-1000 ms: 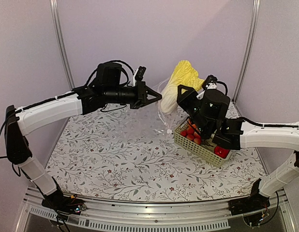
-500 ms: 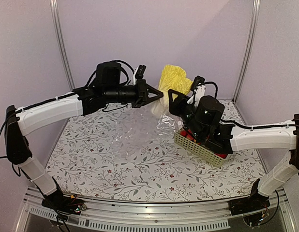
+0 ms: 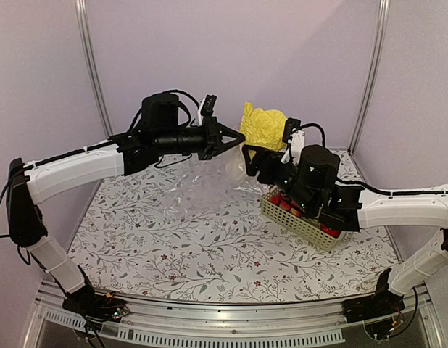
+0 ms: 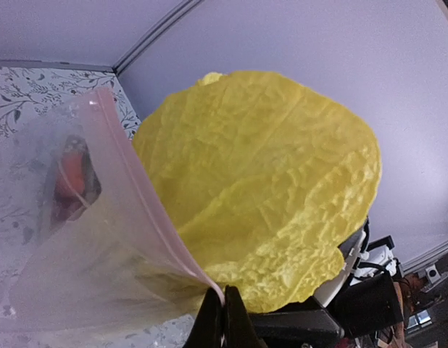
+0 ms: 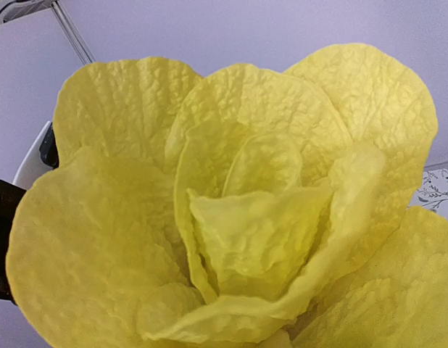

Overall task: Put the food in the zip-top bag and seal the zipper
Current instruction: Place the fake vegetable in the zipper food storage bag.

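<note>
Nipped shut in the left gripper [image 3: 235,138]: thin pinkish-white press-seal strip [image 4: 148,210] of a crinkly transparent plastic bag [image 3: 202,180], mouth lifted above the floral-print table [image 3: 173,246]. Aloft just beside that mouth by the right gripper [image 3: 254,158]: crinkled yellow toy napa cabbage [image 3: 264,125], fingers opening at its base, though hidden by leaves. Under right arm, small red toy fruits [image 3: 284,201] in pale green slotted basket [image 3: 300,223].

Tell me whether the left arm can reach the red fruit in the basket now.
Probably not: the left end effector is shut on the zip-top bag, holding it up, and the right arm, letting go of the cabbage, lies over the basket and red fruit.
</note>
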### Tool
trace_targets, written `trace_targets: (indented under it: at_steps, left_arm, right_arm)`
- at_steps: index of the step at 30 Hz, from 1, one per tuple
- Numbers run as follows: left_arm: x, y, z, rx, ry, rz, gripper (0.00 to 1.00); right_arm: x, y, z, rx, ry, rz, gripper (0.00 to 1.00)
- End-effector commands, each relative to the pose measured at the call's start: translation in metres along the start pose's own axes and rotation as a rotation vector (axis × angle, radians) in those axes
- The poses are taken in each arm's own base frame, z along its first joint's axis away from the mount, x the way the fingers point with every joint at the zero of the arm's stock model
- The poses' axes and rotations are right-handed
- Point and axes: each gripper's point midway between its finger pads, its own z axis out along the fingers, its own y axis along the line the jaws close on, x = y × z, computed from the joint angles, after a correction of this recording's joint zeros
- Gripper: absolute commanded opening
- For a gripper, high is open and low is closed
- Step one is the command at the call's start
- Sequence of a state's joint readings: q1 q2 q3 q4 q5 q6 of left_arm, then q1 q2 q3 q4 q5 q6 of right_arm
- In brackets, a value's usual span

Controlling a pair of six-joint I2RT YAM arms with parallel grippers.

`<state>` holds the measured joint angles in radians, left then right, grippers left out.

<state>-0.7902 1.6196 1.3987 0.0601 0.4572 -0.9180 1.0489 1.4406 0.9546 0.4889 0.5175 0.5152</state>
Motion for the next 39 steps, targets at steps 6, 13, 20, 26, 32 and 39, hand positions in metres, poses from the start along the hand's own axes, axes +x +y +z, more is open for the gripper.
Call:
trace_targets:
  at_steps: [6,13,20,26,32,39]
  left_arm:
    - [-0.004,0.002,-0.006,0.017,-0.005,0.011,0.00]
    - [0.006,-0.014,-0.004,0.109,0.069,0.050,0.00]
    - [0.010,-0.012,-0.008,0.083,0.092,0.076,0.00]
    - [0.005,0.003,-0.013,0.031,0.075,0.063,0.00]
    - [0.010,-0.007,-0.015,0.083,0.111,0.087,0.00]
    - [0.011,0.000,-0.020,0.034,0.112,0.079,0.00]
  right_arm:
    - [-0.021,0.007,-0.033,-0.005,0.082,-0.107,0.95]
    - [-0.029,0.000,-0.035,0.046,0.072,-0.107,0.69]
    - [-0.028,0.006,-0.032,0.034,0.133,-0.146,0.74]
    - [-0.045,-0.001,-0.051,0.057,0.155,-0.196,0.89]
    - [-0.035,-0.045,-0.058,0.142,0.280,-0.151,0.83]
    - [-0.021,-0.091,-0.066,0.158,0.385,0.062,0.82]
